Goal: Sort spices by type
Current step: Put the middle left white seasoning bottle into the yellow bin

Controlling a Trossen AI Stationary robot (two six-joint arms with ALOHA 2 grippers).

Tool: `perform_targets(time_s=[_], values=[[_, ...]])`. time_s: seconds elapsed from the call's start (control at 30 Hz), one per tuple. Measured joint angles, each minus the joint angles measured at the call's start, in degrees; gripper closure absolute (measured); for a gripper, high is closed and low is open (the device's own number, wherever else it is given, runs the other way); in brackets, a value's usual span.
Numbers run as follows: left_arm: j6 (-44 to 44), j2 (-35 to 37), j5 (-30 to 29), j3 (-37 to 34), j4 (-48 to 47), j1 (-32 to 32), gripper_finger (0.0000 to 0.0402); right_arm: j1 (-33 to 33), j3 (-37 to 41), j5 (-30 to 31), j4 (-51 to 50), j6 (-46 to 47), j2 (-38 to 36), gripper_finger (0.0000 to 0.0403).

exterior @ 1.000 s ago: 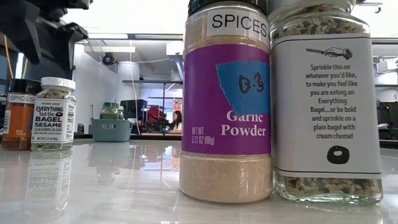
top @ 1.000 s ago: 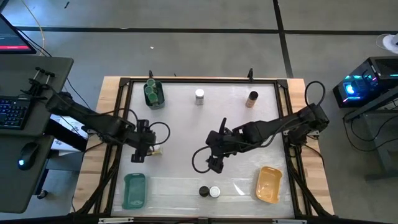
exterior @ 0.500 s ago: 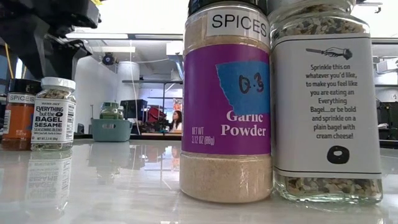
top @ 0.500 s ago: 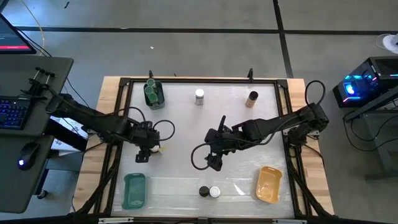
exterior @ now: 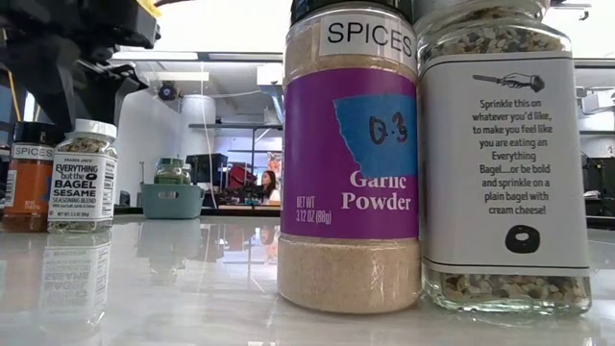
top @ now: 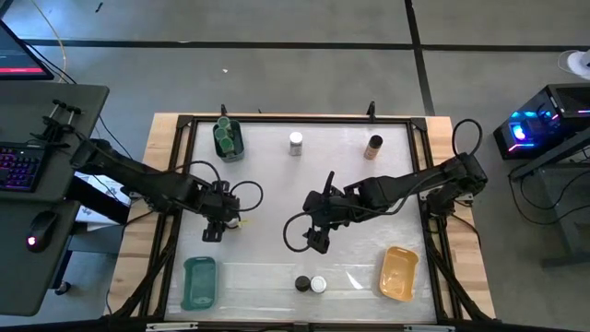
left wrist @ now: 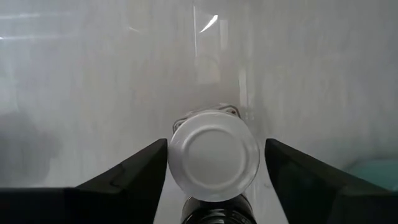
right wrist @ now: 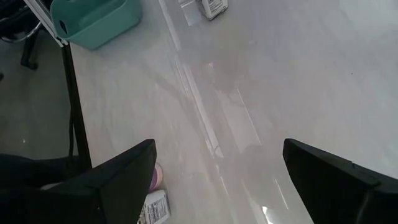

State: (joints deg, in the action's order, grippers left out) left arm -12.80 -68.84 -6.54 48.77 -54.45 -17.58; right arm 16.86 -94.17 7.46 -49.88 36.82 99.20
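— Where is the jar the robot wants right now?

— It is a little white-lidded jar [left wrist: 214, 154], standing up on the table [top: 277, 189], a bit left of the middle in the high view. In the left wrist view you look straight down on its round lid, low in the middle of the picture. So its long way goes up and down, toward the claw.

— And where is the claw?

— The left gripper [left wrist: 214, 163] hangs right above it. One dark finger [left wrist: 140, 169] is on one side of the lid and the other finger is on the other side – the jar sits in the gap between them.

— Is it holding the jar?

— I think not yet. The fingers stand wide, and they sit very near the lid's rim. I cannot tell if they touch it.

— What about the other arm?

— The right gripper [top: 317, 242] waits over the middle of the table, well apart from that jar. Its fingers are spread wide with nothing between them. So the left arm is the near one.

— Where are the other jars?

— Three green-lidded jars [top: 226, 136] stand together in the upper left. A white-lidded one [top: 296, 142] stands at the top middle and a brown one [top: 373, 147] to its right. Two more sit at the bottom middle – a black-lidded jar [top: 301, 283] touching a white-lidded jar [top: 318, 284].

— So what comes next?

— I guess the fingers just need to squeeze in from both sides.
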Motion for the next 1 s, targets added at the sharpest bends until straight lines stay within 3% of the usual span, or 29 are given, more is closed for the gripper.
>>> perform_targets(time_s=[0.27,0.6,0.83,1.0], values=[[-0.02,-2.8,-0.23,0.33,2.23,0.0,0.0235,0.0,0.0,-0.15,0.02,-1.29,0.0,0.0054],[4.38,-4.45,-2.76,1.36,16.93,3.41,0.0235,0.44,-2.85,0.02,-2.08,-2.34,-0.31,0.0054],[8.31,-11.87,-1.42,3.0,24.53,6.51,0.0235,0.66,-5.42,1.1,-6.73,-2.31,-0.59,0.0054],[12.49,-18.67,-0.48,10.43,24.26,7.06,0.0234,1.13,-5.47,3.84,-8.68,-0.76,-3.2,0.0054]])
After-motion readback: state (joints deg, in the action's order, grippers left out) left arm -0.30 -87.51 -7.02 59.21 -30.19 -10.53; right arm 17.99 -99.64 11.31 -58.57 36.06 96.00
